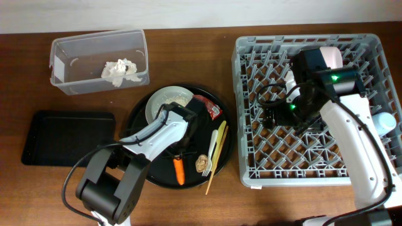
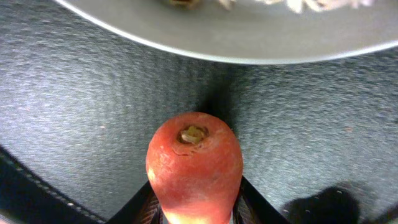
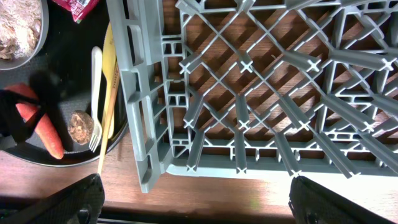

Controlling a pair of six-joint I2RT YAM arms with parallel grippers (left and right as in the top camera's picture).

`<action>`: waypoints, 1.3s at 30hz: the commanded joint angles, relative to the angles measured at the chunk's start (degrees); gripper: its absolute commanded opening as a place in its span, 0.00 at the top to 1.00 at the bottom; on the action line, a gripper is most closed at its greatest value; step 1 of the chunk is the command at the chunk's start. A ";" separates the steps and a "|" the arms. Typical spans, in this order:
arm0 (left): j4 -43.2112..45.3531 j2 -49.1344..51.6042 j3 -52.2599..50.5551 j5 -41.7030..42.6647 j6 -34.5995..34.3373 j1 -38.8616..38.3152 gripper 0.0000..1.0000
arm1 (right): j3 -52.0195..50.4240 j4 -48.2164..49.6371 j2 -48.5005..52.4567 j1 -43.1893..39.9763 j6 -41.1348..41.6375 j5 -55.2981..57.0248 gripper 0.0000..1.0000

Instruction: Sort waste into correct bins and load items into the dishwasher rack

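My left gripper point(image 1: 178, 154) is shut on the orange carrot point(image 1: 179, 171), whose stem end fills the left wrist view point(image 2: 194, 162) between the fingers point(image 2: 194, 211). The carrot lies low over the round black tray point(image 1: 141, 116). The white dish point(image 1: 157, 107) with rice scraps point(image 1: 176, 98) is just beyond it. A red wrapper point(image 1: 213, 110), white fork point(image 1: 221, 130), yellow knife, wooden chopstick and a brown scrap point(image 1: 202, 163) lie on the same tray. My right gripper point(image 1: 271, 116) is open and empty above the grey rack point(image 1: 251, 176), fingers wide apart point(image 3: 208, 205).
The clear tub point(image 1: 63, 59) at the back left holds a white tissue point(image 1: 119, 70). The shallow black tray point(image 1: 66, 137) lies at the left. A pink cup point(image 1: 331, 56) and a light blue cup point(image 1: 384, 122) sit in the rack, partly hidden by the right arm.
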 commanded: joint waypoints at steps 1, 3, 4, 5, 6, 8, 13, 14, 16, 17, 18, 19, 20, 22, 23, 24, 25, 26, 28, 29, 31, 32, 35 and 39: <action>-2.16 -0.52 -0.37 -4.61 0.39 -0.02 0.79 | 0.04 -0.07 -0.66 -0.33 0.09 0.72 0.01; -4.52 -4.37 0.13 -7.72 0.37 0.24 0.83 | 0.04 -0.07 -0.66 -0.33 0.09 0.74 0.01; -5.60 -6.75 0.17 -9.14 0.37 0.94 0.83 | 0.04 -0.09 -0.66 -0.33 0.09 0.72 0.01; -7.41 -11.58 0.17 -11.82 0.39 3.08 0.82 | 0.04 -0.09 -0.66 -0.33 0.09 0.72 0.01; -8.33 -17.66 0.17 -14.45 0.90 7.43 0.83 | 0.04 -0.07 -0.66 -0.33 0.09 0.72 0.01; -7.85 -23.37 0.17 -16.15 3.39 14.60 0.83 | 0.04 -0.07 -0.66 -0.33 0.09 0.72 0.01; -3.06 -24.28 0.09 -17.11 8.68 41.11 0.83 | 0.04 -0.07 -0.63 -0.33 0.11 0.70 0.01; -1.70 -23.30 0.07 -16.55 8.59 44.06 0.83 | 0.04 -0.07 -0.66 -0.33 0.11 0.70 0.01; 1.09 -20.55 0.07 -15.15 8.46 49.40 0.83 | 0.04 -0.07 -0.66 -0.33 0.11 0.72 0.01; 2.12 -19.23 0.07 -14.47 8.48 51.15 0.83 | 0.04 -0.07 -0.66 -0.33 0.11 0.72 0.01; 2.80 -18.34 0.07 -13.88 8.48 52.15 0.83 | 0.04 -0.07 -0.66 -0.33 0.11 0.70 0.01; 3.63 -16.94 0.07 -13.68 8.46 53.31 0.83 | 0.04 -0.07 -0.66 -0.33 0.11 0.70 0.01; 3.89 -16.35 0.07 -13.70 8.48 53.72 0.83 | 0.04 -0.07 -0.63 -0.33 0.11 0.72 0.01; 4.46 -15.82 0.04 -13.70 8.48 54.75 0.82 | 0.04 -0.07 -0.66 -0.33 0.11 0.72 0.01; 4.90 -15.61 0.04 -13.68 8.48 55.19 0.82 | 0.04 -0.09 -0.66 -0.33 0.11 0.70 0.01; 5.68 -15.17 0.04 -13.68 8.48 55.95 0.82 | 0.04 -0.11 -0.63 -0.33 0.11 0.70 0.01; 6.43 -14.58 0.04 -13.68 8.48 56.76 0.81 | 0.04 -0.26 -0.66 -0.33 0.11 0.70 0.01; 7.17 -13.77 0.04 -13.68 8.50 57.81 0.50 | 0.04 -0.55 -0.66 -0.33 0.11 0.70 0.01; 7.89 -13.66 0.13 -13.66 8.76 58.69 0.22 | 0.04 -0.55 -0.63 -0.33 0.11 0.70 0.01; 7.93 -13.68 0.74 -13.31 10.49 58.80 0.16 | 0.04 -0.57 -0.63 -0.33 0.11 0.72 0.01; 5.95 -14.12 3.30 -9.55 12.48 58.64 0.05 | 0.04 -0.59 -0.66 -0.33 0.11 0.72 0.01; 5.18 -15.26 4.28 -6.40 15.10 57.05 0.05 | 0.04 -0.55 -0.66 -0.33 0.11 0.72 0.01; 5.01 -19.50 4.42 3.43 22.84 43.74 0.05 | 0.04 -0.42 -0.66 -0.33 0.11 0.72 0.01; 5.01 -15.58 3.76 13.70 27.43 17.14 0.01 | 0.04 -0.52 -0.66 -0.33 0.13 0.72 0.01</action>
